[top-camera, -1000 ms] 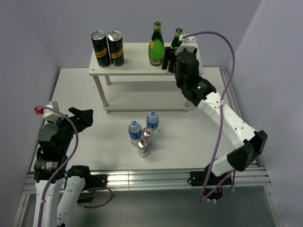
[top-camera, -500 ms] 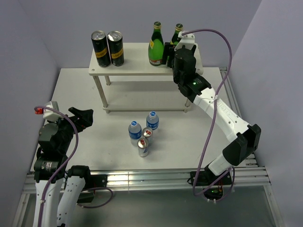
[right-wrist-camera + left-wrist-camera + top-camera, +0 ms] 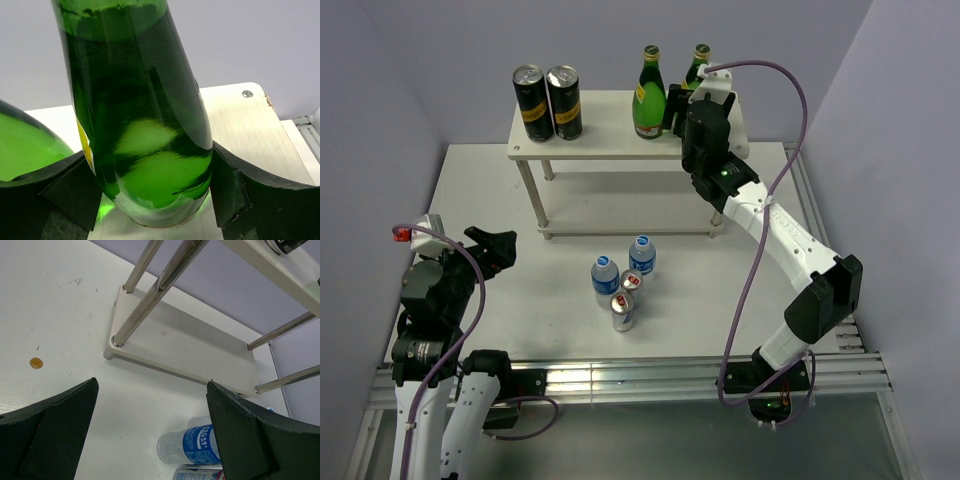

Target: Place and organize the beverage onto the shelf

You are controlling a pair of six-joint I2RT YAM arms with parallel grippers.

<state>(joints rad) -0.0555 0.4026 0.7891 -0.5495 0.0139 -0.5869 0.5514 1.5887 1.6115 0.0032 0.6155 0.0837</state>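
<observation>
The white two-tier shelf [image 3: 610, 140] stands at the back of the table. One green bottle [image 3: 648, 95] stands on its top board. My right gripper [image 3: 682, 108] is shut on the second green bottle [image 3: 699, 60] just to its right. In the right wrist view this bottle [image 3: 145, 125] leans a little between my fingers [image 3: 235, 190], its base at the board. Two water bottles [image 3: 605, 278] [image 3: 641, 254] and two silver cans [image 3: 631, 284] [image 3: 622, 312] stand on the table in front. My left gripper [image 3: 495, 248] [image 3: 152, 390] is open and empty at the left.
Two taller black cans [image 3: 533, 102] [image 3: 565, 100] stand at the left end of the top board. The lower board [image 3: 190, 347] and the shelf's metal legs [image 3: 145, 305] show in the left wrist view, with a water bottle [image 3: 192, 446] near its bottom edge.
My right gripper has carried the green bottle farther back along the top board. The left arm has not moved.
</observation>
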